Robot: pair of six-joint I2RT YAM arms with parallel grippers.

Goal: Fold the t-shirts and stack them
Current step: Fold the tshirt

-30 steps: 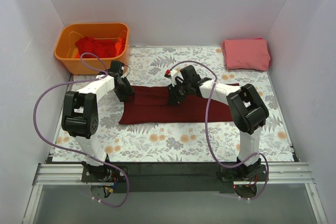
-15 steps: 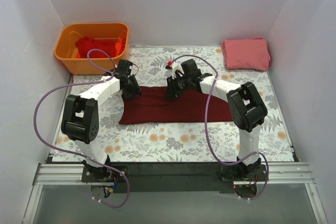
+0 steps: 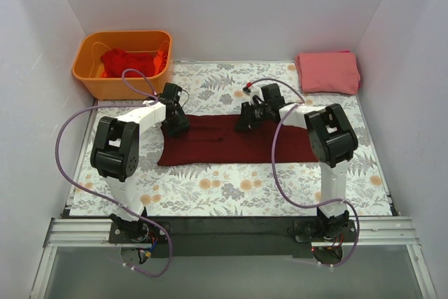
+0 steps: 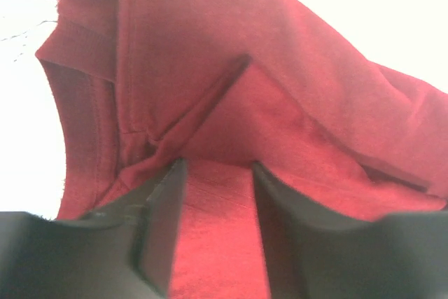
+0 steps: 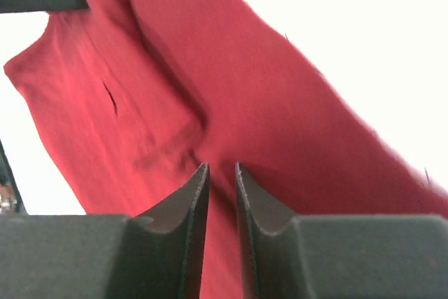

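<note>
**1. Work item.** The maroon t-shirt point(image 3: 231, 143) lies across the middle of the table point(image 3: 210, 187) as a long band running left to right. I judge this to be the lengthwise fold stage. Both arms reach to the band's far edge so that one long edge can be handled evenly from two points.

**2. Left gripper** point(image 4: 217, 166). It sits at the band's far left corner, beside a hem. Its jaws stand moderately apart with cloth showing in the gap. I cannot confirm any pinch.

**3. Right gripper** point(image 5: 222, 167). It sits on the far edge, near mid-length. Its jaws are narrow, almost together, and a ridge of cloth runs into the tips. I read this as not yet a grip on the shirt.

**4. Containers.** The orange bin point(image 3: 91, 78), at the far left corner, holds a crumpled, unfolded heap of red-orange t-shirts point(image 3: 129, 62). The salmon-pink t-shirt point(image 3: 327, 72) lies folded at the far right corner, outside any container. I take this spot as the stack location.
</note>
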